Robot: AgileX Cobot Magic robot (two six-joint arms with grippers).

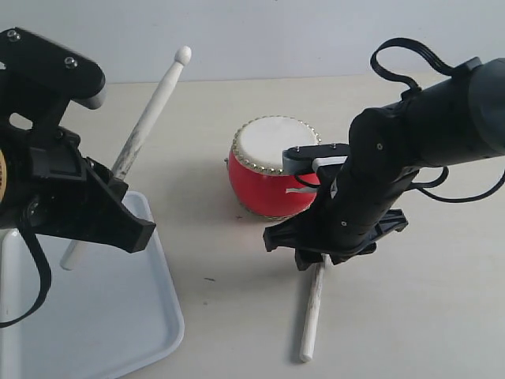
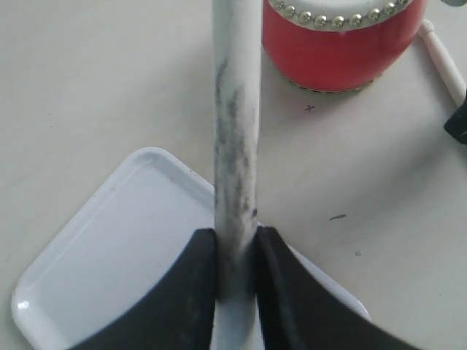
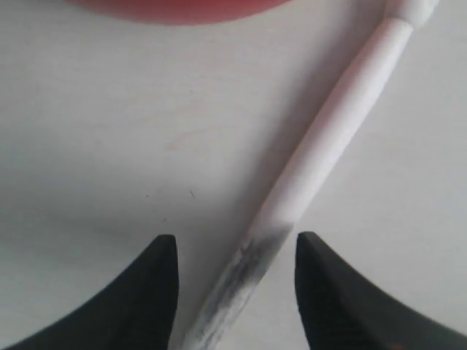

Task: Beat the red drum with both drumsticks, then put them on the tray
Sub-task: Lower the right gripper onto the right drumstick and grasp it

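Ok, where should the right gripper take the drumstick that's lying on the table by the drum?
Take the drumstick on its dark-scuffed shaft, coming straight down from above. It lies flat on the table, and the right gripper hangs open astride that stretch, a finger on each side. The knobbed end sits close beside the red drum, so avoid it.

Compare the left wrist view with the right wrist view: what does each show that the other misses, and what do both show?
Only the left wrist view: the tray and the left gripper shut on the raised drumstick. Only the right wrist view: the right gripper, open, straddling the other drumstick. Both: the red drum, that other drumstick and the table.
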